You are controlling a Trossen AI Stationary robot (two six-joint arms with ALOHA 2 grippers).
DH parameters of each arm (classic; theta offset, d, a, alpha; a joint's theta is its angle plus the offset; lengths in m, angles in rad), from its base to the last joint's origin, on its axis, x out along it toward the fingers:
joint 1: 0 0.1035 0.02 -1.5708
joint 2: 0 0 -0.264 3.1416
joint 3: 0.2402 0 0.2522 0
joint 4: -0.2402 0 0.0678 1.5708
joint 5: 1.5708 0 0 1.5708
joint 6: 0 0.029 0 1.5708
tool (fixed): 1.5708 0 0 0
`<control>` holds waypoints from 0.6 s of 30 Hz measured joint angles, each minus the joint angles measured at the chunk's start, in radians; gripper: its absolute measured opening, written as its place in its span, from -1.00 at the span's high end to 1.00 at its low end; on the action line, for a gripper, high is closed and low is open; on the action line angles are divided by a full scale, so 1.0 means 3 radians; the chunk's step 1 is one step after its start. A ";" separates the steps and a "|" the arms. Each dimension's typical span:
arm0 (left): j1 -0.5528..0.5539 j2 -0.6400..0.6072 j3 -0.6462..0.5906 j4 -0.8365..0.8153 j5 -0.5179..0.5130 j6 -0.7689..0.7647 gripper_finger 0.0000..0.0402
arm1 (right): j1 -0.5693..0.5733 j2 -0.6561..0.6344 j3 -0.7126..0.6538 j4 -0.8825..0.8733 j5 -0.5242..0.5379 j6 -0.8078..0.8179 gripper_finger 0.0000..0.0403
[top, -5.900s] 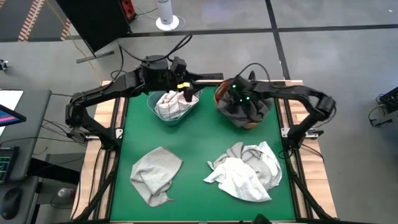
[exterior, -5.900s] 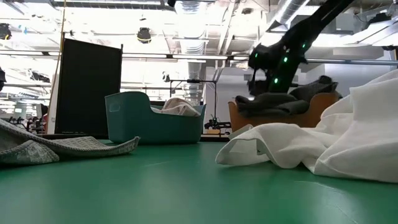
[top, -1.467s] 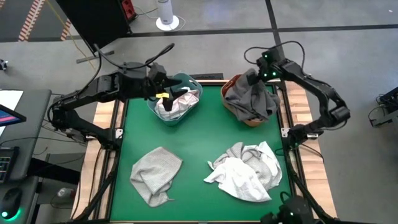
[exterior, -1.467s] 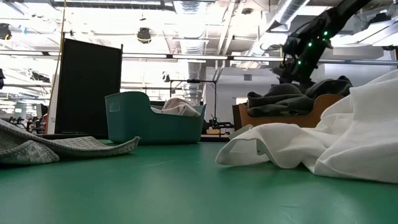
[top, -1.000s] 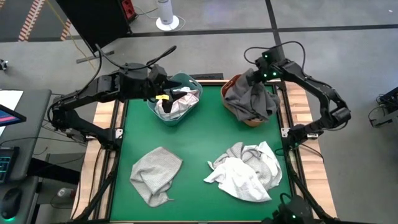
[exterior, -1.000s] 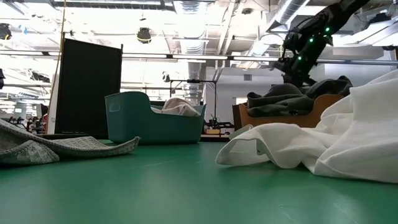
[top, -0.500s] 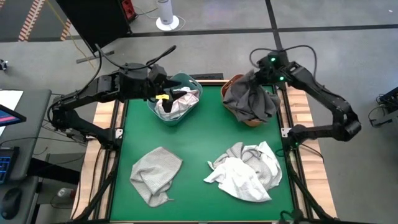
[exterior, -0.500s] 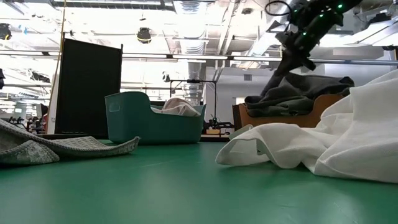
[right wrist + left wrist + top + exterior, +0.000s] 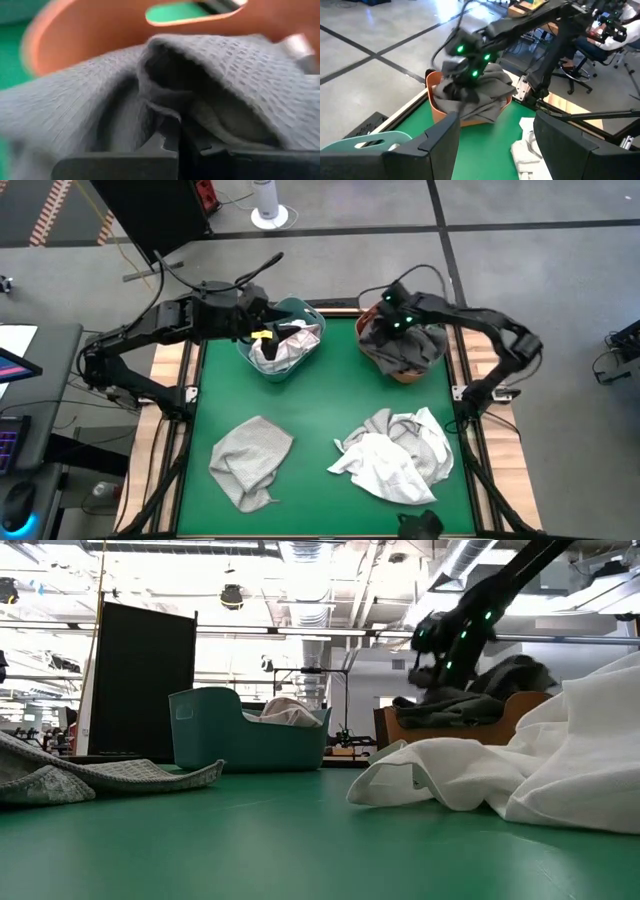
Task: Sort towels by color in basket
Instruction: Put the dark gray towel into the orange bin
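- Green felt covers the tabletop (image 9: 320, 410), with two baskets at its far edge and loose towels nearer the front.
- Right hand (image 9: 385, 323) is down over the orange basket (image 9: 400, 372), its fingers pinched shut on a fold of the dark grey towel (image 9: 405, 345) that fills that basket; the right wrist view shows the waffle-weave cloth bunched right at the closed fingertips.
- In the low view the dark grey towel (image 9: 470, 700) heaps above the basket's rim, the right arm reaching down into it.
- Left hand (image 9: 262, 335) hovers over the teal basket (image 9: 290, 310) with its fingers spread wide and nothing between them.
- Inside the teal basket lies a white towel with a thin dark check (image 9: 282, 348).
- Light grey towel (image 9: 250, 460) lies crumpled on the tabletop at the front left.
- A white towel and a light grey one lie in a rumpled heap at the front right, well apart from the light grey one at the front left.
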 joint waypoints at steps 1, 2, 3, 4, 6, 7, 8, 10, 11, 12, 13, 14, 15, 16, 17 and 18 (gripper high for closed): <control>-0.0016 0.0029 0.0000 0.0008 -0.0001 -0.0003 -0.20 | 0.0009 0.0103 0.0000 0.0045 -0.0001 0.0000 0.89; -0.0029 0.0039 0.0000 0.0009 0.0000 -0.0008 -0.20 | 0.0022 0.0196 0.0000 0.0073 0.0000 0.0001 0.88; -0.0042 0.0050 -0.0002 -0.0016 -0.0003 -0.0015 -0.20 | 0.0037 0.0276 0.0000 0.0088 -0.0001 0.0001 0.87; -0.0055 0.0055 -0.0006 -0.0035 0.0002 -0.0016 -0.20 | 0.0049 0.0335 0.0004 0.0098 0.0000 0.0003 0.85; -0.0093 0.0054 -0.0005 -0.0039 0.0009 -0.0017 -0.20 | 0.0070 0.0416 0.0011 0.0082 0.0001 0.0018 0.80; -0.0105 0.0048 -0.0005 -0.0042 0.0012 -0.0015 -0.20 | 0.0082 0.0431 0.0011 0.0066 0.0002 0.0018 0.77; -0.0112 0.0043 -0.0005 -0.0045 0.0012 -0.0004 -0.20 | 0.0097 0.0432 0.0011 0.0054 0.0006 0.0018 0.74; -0.0119 0.0042 -0.0004 -0.0046 0.0008 0.0008 -0.20 | 0.0121 0.0373 0.0006 0.0046 0.0012 0.0018 0.68; -0.0119 0.0045 -0.0004 -0.0048 0.0004 0.0010 -0.20 | 0.0130 0.0323 0.0001 0.0037 0.0011 0.0018 0.64; -0.0119 0.0048 -0.0004 -0.0048 0.0002 0.0010 -0.20 | 0.0136 0.0253 -0.0001 0.0020 0.0009 0.0018 0.61; -0.0119 0.0048 -0.0004 -0.0048 0.0003 0.0011 -0.20 | 0.0138 0.0182 0.0001 0.0000 0.0008 0.0017 0.57; -0.0120 0.0048 -0.0004 -0.0048 -0.0003 0.0022 -0.20 | 0.0139 0.0099 0.0020 -0.0019 0.0002 0.0013 0.52; -0.0121 0.0048 -0.0004 -0.0047 -0.0018 0.0035 -0.20 | 0.0139 0.0010 0.0039 -0.0023 -0.0002 0.0008 0.48; -0.0121 0.0048 -0.0004 -0.0044 -0.0038 0.0048 -0.20 | 0.0138 -0.0079 0.0057 -0.0038 -0.0003 0.0000 0.42; -0.0121 0.0048 -0.0004 -0.0043 -0.0056 0.0063 -0.20 | 0.0138 -0.0169 0.0076 -0.0066 -0.0004 -0.0023 0.36; -0.0120 0.0048 -0.0004 -0.0042 -0.0072 0.0073 -0.20 | 0.0138 -0.0261 0.0092 -0.0096 -0.0004 -0.0048 0.28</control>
